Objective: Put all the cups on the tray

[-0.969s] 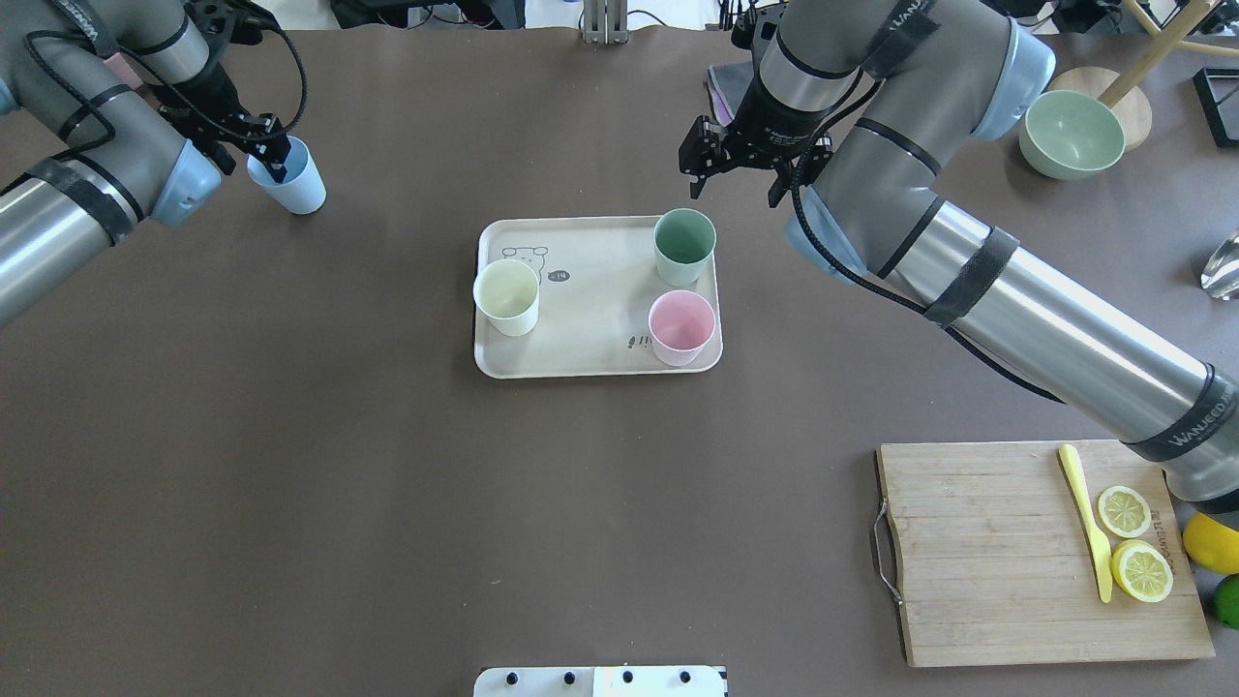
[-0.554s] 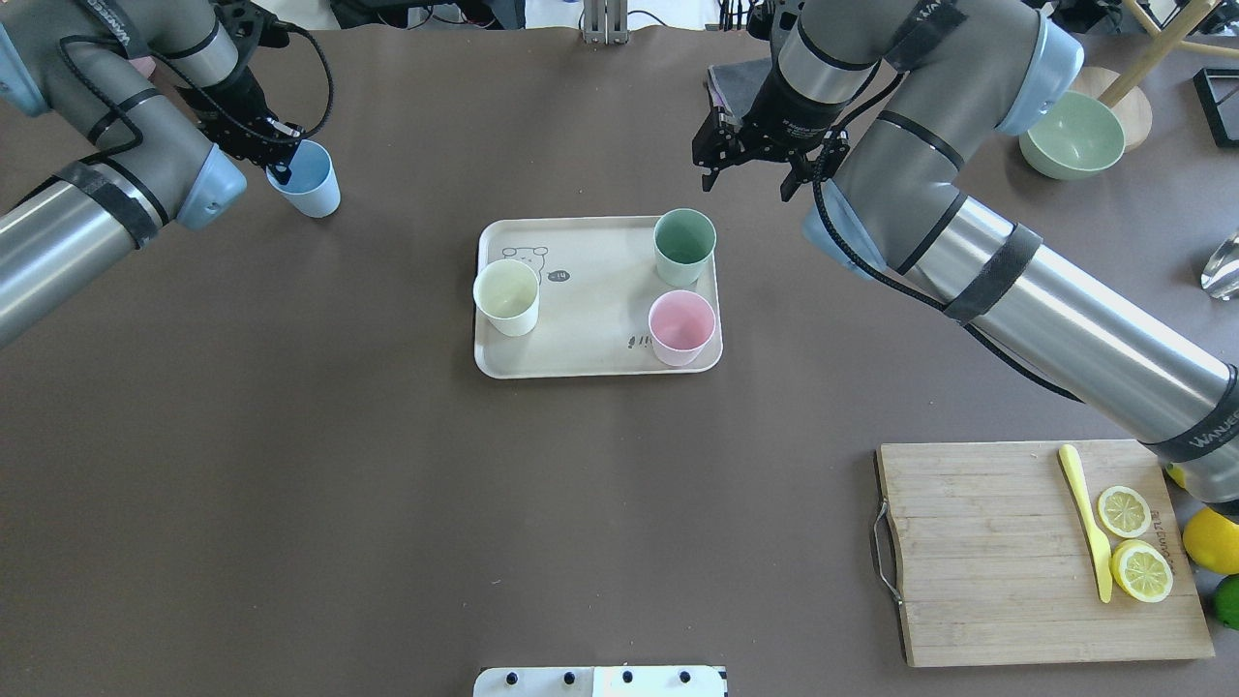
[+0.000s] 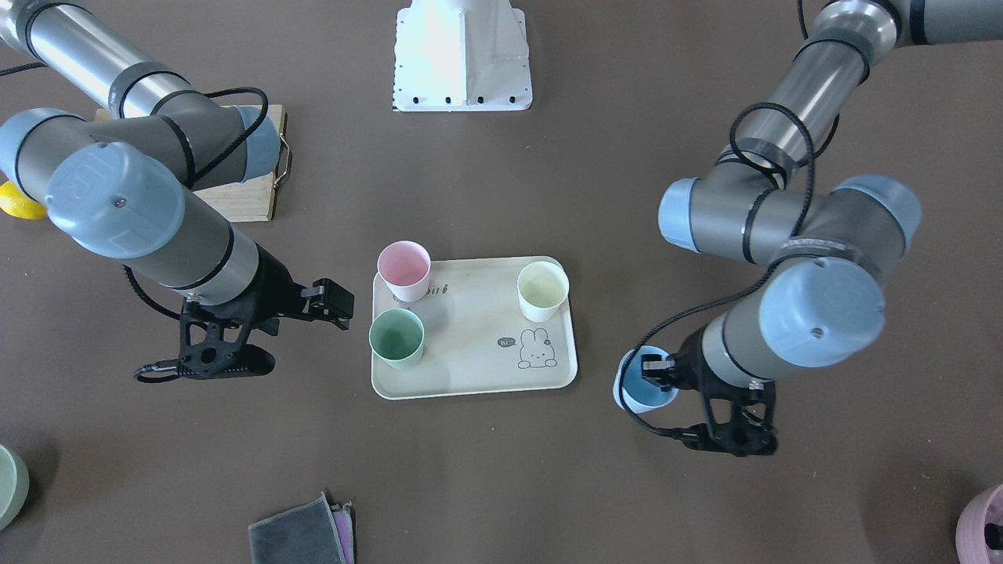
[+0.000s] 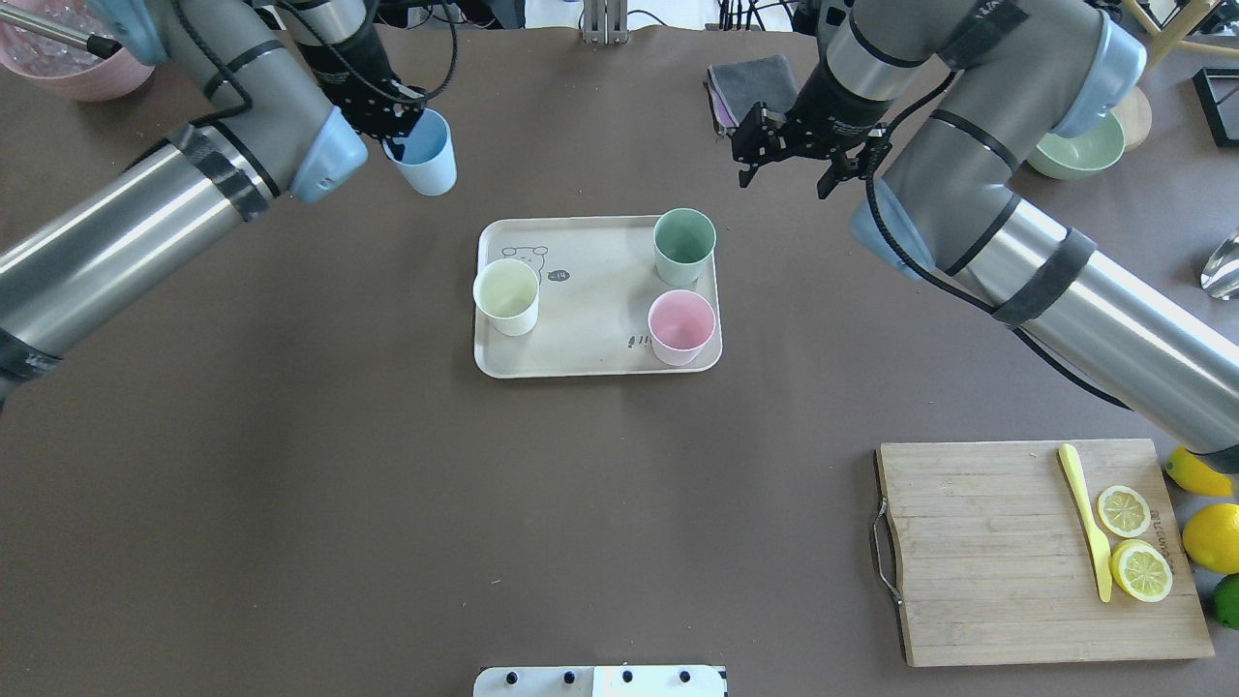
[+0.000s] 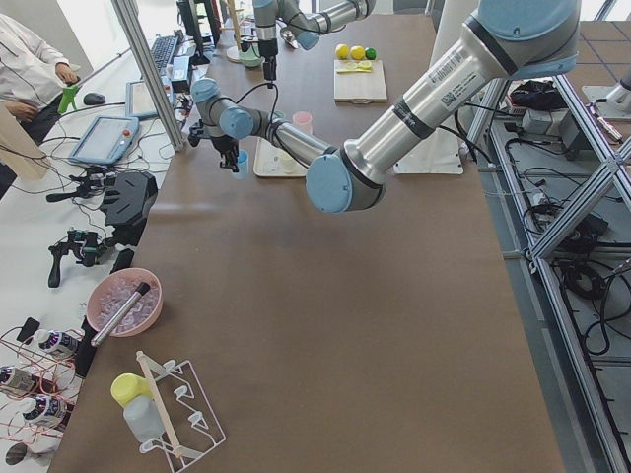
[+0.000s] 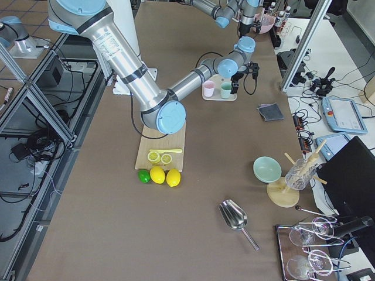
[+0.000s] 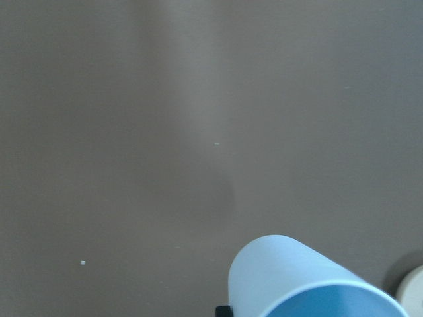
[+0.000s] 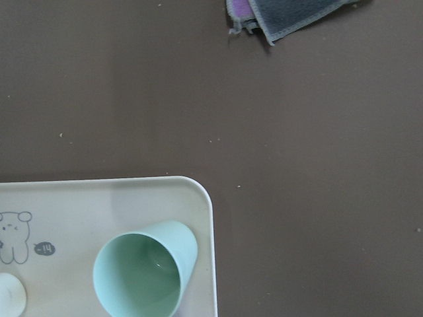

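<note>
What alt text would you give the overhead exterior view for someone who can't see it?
The left gripper holds a light blue cup past the far left corner of the cream tray, which carries a cream cup, a green cup and a pink cup. The right gripper hangs open and empty past the tray's far right corner.

I see silver tubes, grey joints, pale-blue caps (image 4: 324,165) and black cables (image 3: 725,296) on my left arm (image 4: 145,223) and right arm (image 4: 1094,310).

A wooden cutting board (image 4: 1007,581) on the brown desk (image 4: 387,532) carries a yellow plastic knife (image 4: 1086,523) and two lemon slices (image 4: 1124,511). Two whole lemons (image 4: 1212,537) and a green lime (image 4: 1229,600) lie just beside it.
</note>
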Motion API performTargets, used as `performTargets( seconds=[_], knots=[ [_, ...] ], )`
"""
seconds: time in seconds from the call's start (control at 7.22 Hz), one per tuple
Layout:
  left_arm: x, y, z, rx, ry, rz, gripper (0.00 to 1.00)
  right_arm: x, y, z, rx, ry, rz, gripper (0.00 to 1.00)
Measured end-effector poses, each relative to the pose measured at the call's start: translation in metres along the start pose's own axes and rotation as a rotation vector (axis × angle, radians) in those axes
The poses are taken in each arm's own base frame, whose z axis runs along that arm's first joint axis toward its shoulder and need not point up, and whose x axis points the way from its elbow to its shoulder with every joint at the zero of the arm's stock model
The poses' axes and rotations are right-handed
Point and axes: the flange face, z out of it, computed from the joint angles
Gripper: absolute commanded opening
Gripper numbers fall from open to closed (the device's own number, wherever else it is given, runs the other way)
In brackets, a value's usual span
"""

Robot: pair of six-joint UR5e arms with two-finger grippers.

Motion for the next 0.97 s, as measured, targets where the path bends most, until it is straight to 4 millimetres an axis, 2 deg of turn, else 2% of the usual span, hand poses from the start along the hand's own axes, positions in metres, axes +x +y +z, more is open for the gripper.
performTargets(
  seconds=[0.14, 0.28, 0.42, 0.55, 0.83, 0.97],
  knots=[
    [0.044, 0.018, 0.012, -0.017, 0.019, -0.005, 0.0, 0.037, 0.0, -0.007, 0.009, 0.012, -0.014, 1.0],
    [0.069, 0.032, 0.025, -0.034, 0.026, 0.0, 0.02, 0.067, 0.0, -0.01, 0.012, 0.027, -0.028, 1.0],
    [0.081, 0.04, 0.035, -0.044, 0.025, 0.003, 0.4, 0.089, -0.001, -0.01, 0.013, 0.04, -0.036, 1.0],
    [0.083, 0.042, 0.041, -0.029, 0.013, 0.006, 0.98, 0.102, -0.001, -0.01, 0.012, 0.048, -0.037, 1.0],
    [0.079, 0.036, 0.039, 0.024, 0.004, 0.002, 0.98, 0.112, -0.001, -0.011, 0.013, 0.054, -0.037, 1.0],
    [0.065, 0.028, 0.027, 0.034, 0.016, -0.031, 0.98, 0.116, -0.003, -0.014, 0.016, 0.055, -0.032, 1.0]
  ],
)
